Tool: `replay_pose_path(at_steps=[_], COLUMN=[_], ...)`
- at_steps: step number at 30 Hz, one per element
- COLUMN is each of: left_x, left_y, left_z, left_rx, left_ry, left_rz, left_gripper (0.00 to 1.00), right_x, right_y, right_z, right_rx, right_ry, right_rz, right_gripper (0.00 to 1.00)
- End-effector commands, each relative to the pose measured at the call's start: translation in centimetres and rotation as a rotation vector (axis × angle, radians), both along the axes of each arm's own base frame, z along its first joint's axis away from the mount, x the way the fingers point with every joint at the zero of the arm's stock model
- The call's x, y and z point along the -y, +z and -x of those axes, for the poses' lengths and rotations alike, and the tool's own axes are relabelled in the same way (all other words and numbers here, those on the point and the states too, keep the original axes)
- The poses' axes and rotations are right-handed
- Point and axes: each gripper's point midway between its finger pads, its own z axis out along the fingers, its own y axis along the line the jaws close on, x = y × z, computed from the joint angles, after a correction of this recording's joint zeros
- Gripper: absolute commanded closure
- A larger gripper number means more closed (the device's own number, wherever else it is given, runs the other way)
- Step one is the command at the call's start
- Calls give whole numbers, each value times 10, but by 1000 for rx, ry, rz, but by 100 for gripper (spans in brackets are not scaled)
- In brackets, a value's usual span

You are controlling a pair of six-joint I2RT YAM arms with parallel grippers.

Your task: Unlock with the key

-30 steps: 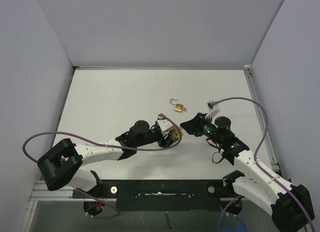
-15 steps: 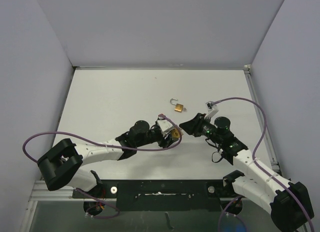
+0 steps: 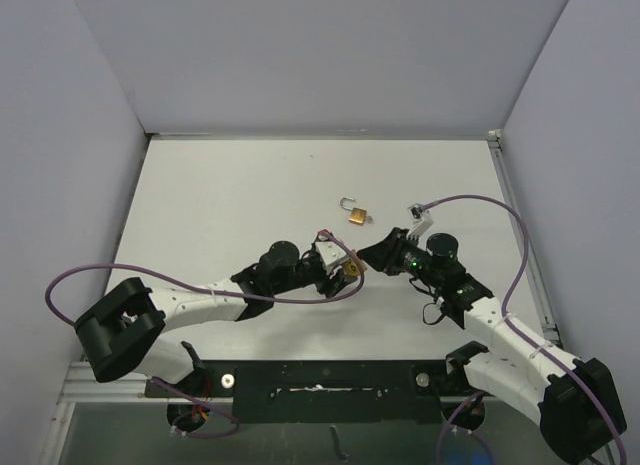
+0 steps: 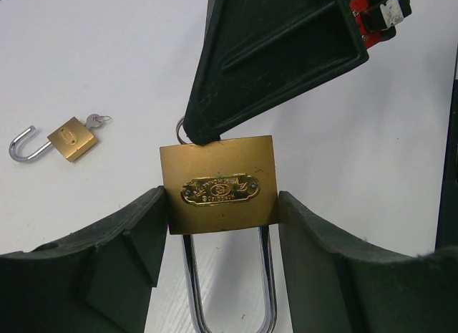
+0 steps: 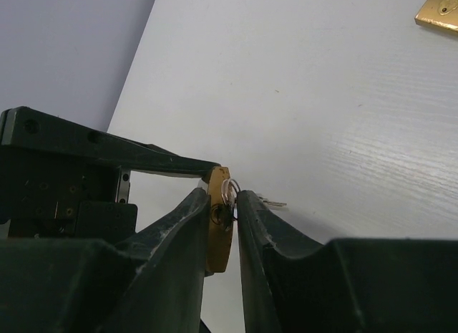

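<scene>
A white tabletop (image 3: 220, 205) boxed in by plain pale walls (image 3: 320, 55) carries the work, and the two arms meet just above it, near its middle. The left fingers (image 4: 122, 247) are clamped on the narrow sides of a brass padlock (image 4: 218, 182), held off the surface with its shackle (image 4: 266, 290) pointing back toward the wrist and apparently still seated in the body. The right fingers (image 5: 179, 233) stand only a narrow gap apart at the padlock's keyhole end, with the key (image 5: 221, 215) and its key ring (image 5: 230, 188) between them. Whether the pads already bite on the key cannot be told, nor how deep the key sits in the lock. A second padlock (image 3: 356, 216), smaller, lies well apart on the tabletop with its shackle open and its own key in it. The risk I see lies in the turn to come. If the right fingers catch only the loose ring, a twist would spin the ring and leave the key where it is. If they grip off the key's axis, the turn could lever it sideways or draw it out. The padlock, pinched on smooth brass edges, may also swivel in the left fingers under the torque, or slip and drop.
</scene>
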Motion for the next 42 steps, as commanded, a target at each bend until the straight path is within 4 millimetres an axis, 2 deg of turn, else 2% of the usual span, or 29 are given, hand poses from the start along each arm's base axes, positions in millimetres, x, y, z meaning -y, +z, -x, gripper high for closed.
replay_pose_path(at_steps=[1, 5, 8, 10, 25, 42], left_x=[20, 20, 20, 20, 39, 55], left_y=[80, 80, 78, 78, 70, 66], left_z=[-8, -8, -9, -10, -12, -8], left_rx=[158, 163, 170, 181, 264, 329], left_ry=[-27, -26, -26, -17, 97, 270], left_rz=[193, 187, 174, 166, 49, -54], left_gripper=[100, 100, 100, 100, 100, 100], right_x=[-4, -3, -3, -3, -1, 9], right_y=[12, 12, 12, 11, 12, 1], right_z=[-3, -2, -3, -3, -8, -15], right_rx=[49, 47, 43, 35, -31, -177], right_ry=[17, 14, 11, 8, -45, -166], right_rz=[-33, -37, -37, -37, -42, -15], right_gripper=[78, 85, 96, 100, 100, 100])
